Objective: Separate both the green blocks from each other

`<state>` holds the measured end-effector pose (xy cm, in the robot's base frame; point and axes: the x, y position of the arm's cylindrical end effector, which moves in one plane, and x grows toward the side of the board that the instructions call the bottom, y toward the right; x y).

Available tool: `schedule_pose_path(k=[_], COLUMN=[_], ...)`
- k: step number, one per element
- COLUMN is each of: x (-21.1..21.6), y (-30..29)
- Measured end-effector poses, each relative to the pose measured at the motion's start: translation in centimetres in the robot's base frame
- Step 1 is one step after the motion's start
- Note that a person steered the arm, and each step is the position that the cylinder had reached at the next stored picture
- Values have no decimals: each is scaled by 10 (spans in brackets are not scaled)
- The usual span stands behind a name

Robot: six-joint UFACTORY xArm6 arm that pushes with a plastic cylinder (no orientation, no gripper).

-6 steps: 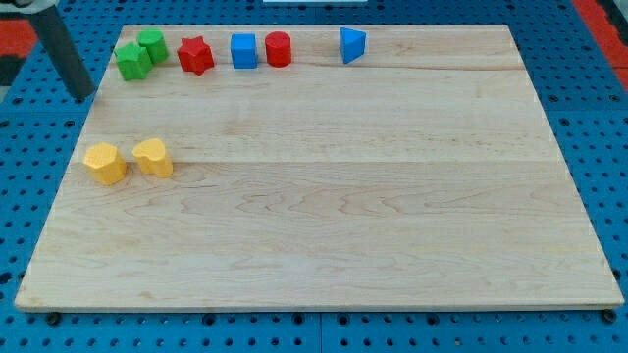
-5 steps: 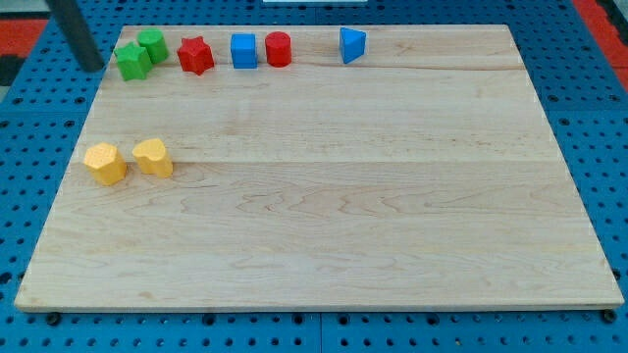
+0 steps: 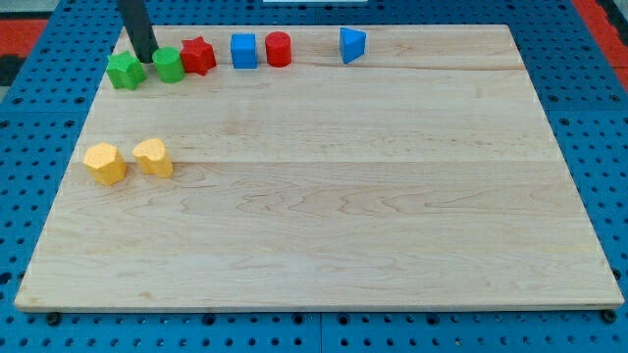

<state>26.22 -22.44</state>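
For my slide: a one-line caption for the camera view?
My tip sits between the green star block and green round block.

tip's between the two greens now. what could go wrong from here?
1. The green cylinder appears to touch the red star; pushing it further toward the view's right would likely shove the star into the blue cube.
2. The green star sits at the board's left edge; a leftward push could slide it off.
3. My tip sits in a narrow gap between the greens; a sideways sweep may drag either one.
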Motion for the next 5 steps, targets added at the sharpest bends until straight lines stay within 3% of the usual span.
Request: schedule_pose_path(k=[2, 4, 5], x=[25, -6, 13], y=[4, 3, 83])
